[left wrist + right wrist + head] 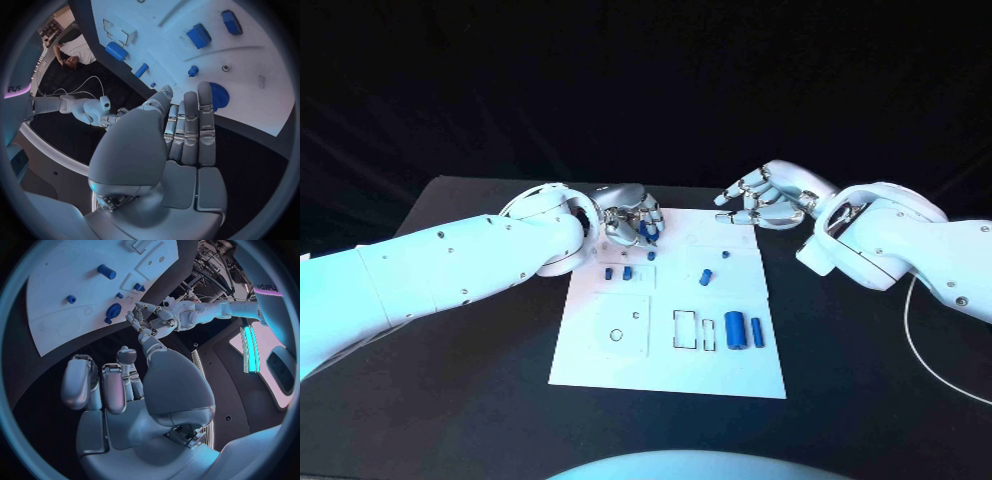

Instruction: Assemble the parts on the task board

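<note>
Two silver hands hang over the far end of the white rectangular task board (668,335), and the left hand (629,222) is the one at work. It sits over the board's far left corner, fingers pointing down and drawn close together above a small blue toothed round part (215,96), a gear by the look of it. In the left wrist view the fingertips (205,95) are not pinching this part; whether they touch it at all I cannot tell. The part lies just under and ahead of those fingers, flat on the board.

The right hand (769,197) hovers off the board's far right corner, fingers loosely curled and apart, holding nothing.

Nearer the robot, two long blue cylinders (744,329) lie side by side at the board's right, long axes running near to far. A few short blue pegs (619,272) sit mid-board, closer to the left hand.
</note>
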### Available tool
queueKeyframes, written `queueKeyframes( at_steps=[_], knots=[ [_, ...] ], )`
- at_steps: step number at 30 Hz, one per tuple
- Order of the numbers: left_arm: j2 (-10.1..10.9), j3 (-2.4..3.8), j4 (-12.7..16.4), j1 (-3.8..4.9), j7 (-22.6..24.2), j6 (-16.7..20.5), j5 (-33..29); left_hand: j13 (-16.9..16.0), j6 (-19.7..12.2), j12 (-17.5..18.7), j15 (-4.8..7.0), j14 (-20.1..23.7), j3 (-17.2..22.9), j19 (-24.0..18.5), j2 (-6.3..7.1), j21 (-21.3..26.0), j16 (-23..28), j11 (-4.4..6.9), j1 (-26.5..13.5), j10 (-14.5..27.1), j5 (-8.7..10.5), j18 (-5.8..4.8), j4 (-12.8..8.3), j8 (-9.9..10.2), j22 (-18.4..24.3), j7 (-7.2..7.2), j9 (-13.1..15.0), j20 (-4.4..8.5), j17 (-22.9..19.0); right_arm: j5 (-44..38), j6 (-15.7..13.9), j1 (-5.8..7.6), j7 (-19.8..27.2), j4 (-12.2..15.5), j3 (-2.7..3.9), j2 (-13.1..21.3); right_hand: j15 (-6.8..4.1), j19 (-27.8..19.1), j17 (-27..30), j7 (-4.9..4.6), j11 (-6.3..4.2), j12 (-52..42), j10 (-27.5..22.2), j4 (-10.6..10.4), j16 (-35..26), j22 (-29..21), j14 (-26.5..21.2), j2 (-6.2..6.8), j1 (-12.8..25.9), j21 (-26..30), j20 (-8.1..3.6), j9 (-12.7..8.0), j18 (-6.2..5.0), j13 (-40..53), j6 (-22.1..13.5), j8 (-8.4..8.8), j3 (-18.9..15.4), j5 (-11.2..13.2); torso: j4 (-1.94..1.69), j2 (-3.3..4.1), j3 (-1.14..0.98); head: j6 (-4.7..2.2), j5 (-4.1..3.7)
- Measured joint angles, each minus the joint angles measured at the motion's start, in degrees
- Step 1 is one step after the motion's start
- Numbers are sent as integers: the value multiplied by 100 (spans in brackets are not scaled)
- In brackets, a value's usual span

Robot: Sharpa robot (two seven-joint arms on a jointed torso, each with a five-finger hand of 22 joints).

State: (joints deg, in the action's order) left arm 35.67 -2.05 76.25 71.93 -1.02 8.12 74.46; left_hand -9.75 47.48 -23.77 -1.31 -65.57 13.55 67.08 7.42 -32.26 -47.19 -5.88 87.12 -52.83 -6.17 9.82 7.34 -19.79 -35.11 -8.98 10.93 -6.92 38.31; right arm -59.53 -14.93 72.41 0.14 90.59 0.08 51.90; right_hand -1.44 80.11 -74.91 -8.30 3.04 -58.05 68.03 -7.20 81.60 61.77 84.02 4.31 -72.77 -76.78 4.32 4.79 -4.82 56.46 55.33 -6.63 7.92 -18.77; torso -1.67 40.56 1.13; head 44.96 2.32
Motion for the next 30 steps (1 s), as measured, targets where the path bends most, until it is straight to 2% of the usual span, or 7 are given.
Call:
queueKeyframes(
  at_steps=[4,8,11,15,17,22,30],
  knots=[
    [-110,-24,-122,-14,0,-74,325,187,245,96,20,-104,-77,104,100,-36,-146,22,-137,-140,73,0,77,144,-22,10,-158,6,-33,0,-1,0,2,-1,0,-5,0,0,0,0,0,4,0,0,0,0,0,0,0,0,0,0,0,-12,0,0,0,-19,-3,-2,0,-2,-7],
    [-210,-36,-221,-45,-26,-155,632,314,390,179,46,-222,-164,242,96,-38,-289,51,-188,-231,109,0,98,260,-38,41,-261,32,-46,3,-2,0,4,-11,0,-10,0,0,0,0,5,22,-5,0,0,0,0,0,0,0,0,0,0,-33,0,0,0,-23,-3,-3,-2,-7,-14],
    [-280,-40,-299,-78,-52,-215,836,417,535,253,64,-591,-202,450,96,-177,-840,66,-188,-351,109,0,117,356,-122,55,-336,53,415,5,-2,0,6,-18,0,-18,0,0,0,0,21,57,-21,0,0,0,0,0,0,0,0,0,0,-49,0,0,0,-23,-3,-3,-2,-12,-23],
    [-361,-46,-396,-130,-89,-272,1028,580,680,440,92,-1045,-231,870,94,-1066,-1699,87,-187,-452,109,0,132,552,-949,92,-469,89,1203,7,-2,0,10,-20,0,-28,0,-21,1,0,0,91,-42,0,0,-21,0,0,0,0,21,0,0,-86,-1,0,0,-23,-3,-3,-1,-13,-29],
    [-401,-47,-436,-150,-107,-293,1100,609,724,545,122,-1237,-242,1072,63,-1627,-2032,105,-155,-470,109,-131,144,647,-1483,111,-520,111,1541,8,-3,0,12,-22,0,-30,0,-21,0,0,0,91,-42,0,0,-24,0,0,0,0,21,0,0,-90,0,0,0,-23,-1,-3,0,-6,-31],
    [-472,-48,-494,-177,-142,-320,1228,609,918,696,149,-1570,-195,1376,-26,-2572,-2586,144,-111,-661,109,-275,148,740,-2377,125,-582,147,2152,10,-4,0,15,-25,0,-33,0,-21,1,0,19,92,-61,0,-24,-33,0,0,0,0,21,0,0,-102,-1,0,0,-23,-1,-3,0,14,-35],
    [-510,-49,-561,-188,-202,-383,1376,609,1011,858,191,-1667,-39,1432,-56,-2969,-2804,170,-81,-780,109,-271,117,871,-2776,172,-630,169,2392,11,-5,-1,18,-25,-1,-35,0,-21,1,0,21,113,-62,0,-35,-43,0,0,0,0,21,1,0,-111,0,0,0,-22,-6,-3,0,29,-35]
  ],
)
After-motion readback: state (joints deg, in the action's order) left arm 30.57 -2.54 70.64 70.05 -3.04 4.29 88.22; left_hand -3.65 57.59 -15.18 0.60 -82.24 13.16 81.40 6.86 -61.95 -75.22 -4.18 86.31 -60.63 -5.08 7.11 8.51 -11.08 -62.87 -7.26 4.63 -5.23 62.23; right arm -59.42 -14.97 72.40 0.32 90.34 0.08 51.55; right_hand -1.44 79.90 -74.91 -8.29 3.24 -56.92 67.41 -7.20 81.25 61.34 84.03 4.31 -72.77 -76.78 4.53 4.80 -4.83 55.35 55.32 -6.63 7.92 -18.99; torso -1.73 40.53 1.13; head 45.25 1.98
